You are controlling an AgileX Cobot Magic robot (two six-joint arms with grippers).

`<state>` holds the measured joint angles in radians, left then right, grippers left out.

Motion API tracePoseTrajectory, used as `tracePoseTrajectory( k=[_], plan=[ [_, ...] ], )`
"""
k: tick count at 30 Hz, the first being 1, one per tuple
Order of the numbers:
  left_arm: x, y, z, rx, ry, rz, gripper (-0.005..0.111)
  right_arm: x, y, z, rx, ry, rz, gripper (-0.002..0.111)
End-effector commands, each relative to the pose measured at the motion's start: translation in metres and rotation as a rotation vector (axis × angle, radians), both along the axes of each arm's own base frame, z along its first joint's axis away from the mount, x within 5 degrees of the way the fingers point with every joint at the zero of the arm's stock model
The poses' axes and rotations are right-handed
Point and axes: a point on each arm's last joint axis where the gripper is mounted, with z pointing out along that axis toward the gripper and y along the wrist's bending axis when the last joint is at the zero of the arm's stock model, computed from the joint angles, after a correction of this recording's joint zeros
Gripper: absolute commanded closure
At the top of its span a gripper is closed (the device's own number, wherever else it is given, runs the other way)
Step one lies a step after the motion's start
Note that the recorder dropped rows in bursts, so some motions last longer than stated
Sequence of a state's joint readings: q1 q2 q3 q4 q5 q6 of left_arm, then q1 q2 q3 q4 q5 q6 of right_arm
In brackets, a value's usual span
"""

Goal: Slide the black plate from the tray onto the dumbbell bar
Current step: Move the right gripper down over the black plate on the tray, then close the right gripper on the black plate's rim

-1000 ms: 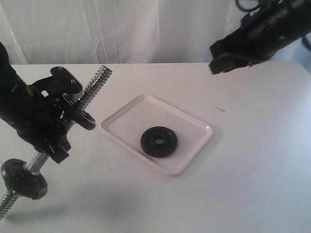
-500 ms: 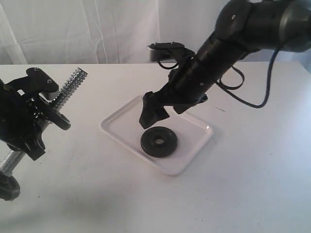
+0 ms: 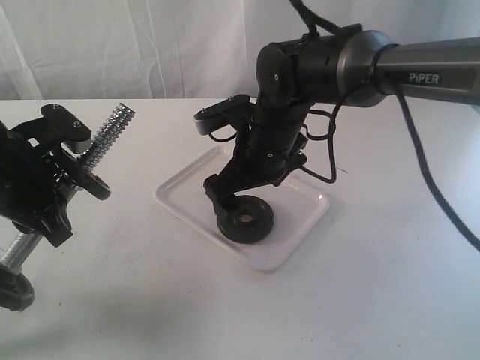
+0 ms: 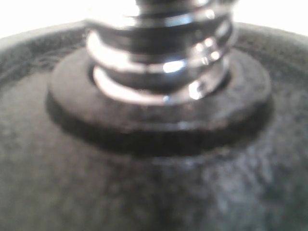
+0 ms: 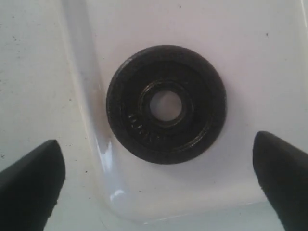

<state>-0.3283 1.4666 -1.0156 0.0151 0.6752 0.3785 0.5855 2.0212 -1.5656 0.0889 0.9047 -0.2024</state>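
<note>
The small, flat, black metal plate (image 5: 166, 142) with a round hole in its middle lies flat inside the shallow, white plastic tray (image 3: 187, 196). It sits close to one long side of the tray and near a corner. It looks hard and stiff, and I think it is heavy for its size. Its top looks a bit shiny, so it may be slippery. It lies so low that little edge sticks up to catch. The best place to hold it looks like the outer edge, one finger on each side, with the hole in between.

The right pincer (image 5: 155, 139) hangs just above the plate with its two black fingers spread wide, one on each side. It is not touching the plate. One finger seems to sit over the tray's low wall, so that wall may get in the way when it goes down. The smooth tray may also let the plate slip.

Off to the left, well apart from the tray, the left pincer (image 3: 71, 176) is pinching the shiny, silver dumbbell bar (image 3: 112, 127) and holds it tilted above the white tabletop (image 3: 375, 285). The bar's free screw end points up toward the tray side.
</note>
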Motion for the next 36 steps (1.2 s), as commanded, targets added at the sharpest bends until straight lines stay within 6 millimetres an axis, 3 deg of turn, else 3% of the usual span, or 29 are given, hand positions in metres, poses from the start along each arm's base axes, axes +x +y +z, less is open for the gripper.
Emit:
tracePoseTrajectory(
  k=[1, 6, 36],
  plan=[
    [-0.002, 0.001, 0.027, -0.044, -0.111, 0.013, 0.107, 0.002, 0.012, -0.006, 0.02, -0.037, -0.024, 0.006],
    [-0.002, 0.001, 0.027, -0.044, -0.111, 0.013, 0.107, 0.003, 0.022, -0.009, 0.056, -0.088, -0.063, 0.006],
    [-0.002, 0.001, 0.027, -0.04, -0.114, 0.011, 0.107, 0.016, 0.022, -0.067, -0.06, -0.069, -0.099, 0.006]
  ],
)
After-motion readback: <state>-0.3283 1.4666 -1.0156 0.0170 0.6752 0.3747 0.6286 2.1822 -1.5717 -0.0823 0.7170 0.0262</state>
